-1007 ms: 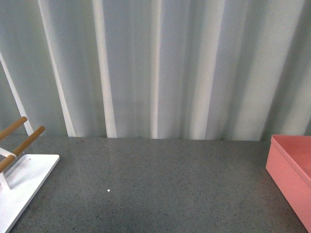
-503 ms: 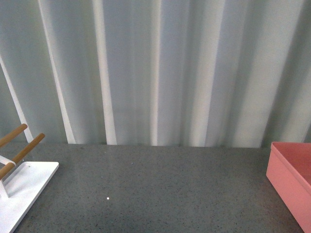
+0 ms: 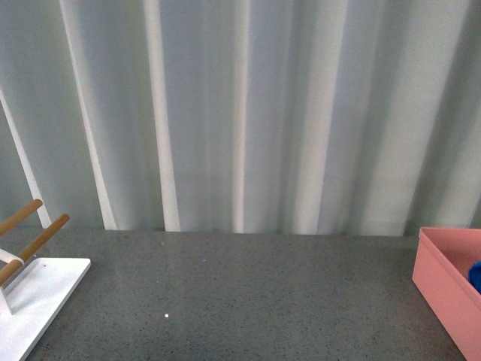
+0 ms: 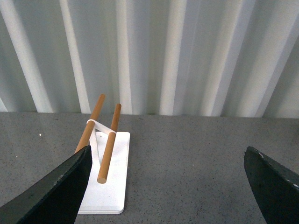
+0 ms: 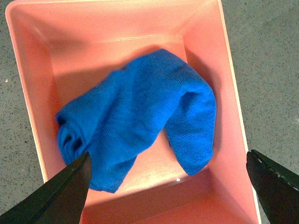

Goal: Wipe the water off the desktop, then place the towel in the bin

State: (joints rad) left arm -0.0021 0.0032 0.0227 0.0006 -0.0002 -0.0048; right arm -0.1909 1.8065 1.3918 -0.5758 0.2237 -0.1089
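Note:
The blue towel (image 5: 140, 112) lies bunched inside the salmon-pink bin (image 5: 232, 93), loose on its floor. My right gripper (image 5: 168, 184) hangs open straight above the bin, with nothing between its dark fingers (image 5: 60, 193). In the front view the bin (image 3: 443, 289) stands at the right edge of the dark speckled desktop (image 3: 240, 301), and a sliver of the towel (image 3: 476, 277) peeks over its rim. My left gripper (image 4: 168, 182) is open and empty above the bare desktop (image 4: 187, 158). No water shows on the surface.
A flat white stand with wooden rods (image 3: 34, 282) sits at the desktop's left; in the left wrist view the stand (image 4: 105, 172) lies just beside one finger. A pale corrugated wall (image 3: 240, 113) closes off the back.
The scene in the front view has shifted slightly down. A bit of blue towel now shows inside the bin at the right edge, where none showed before.

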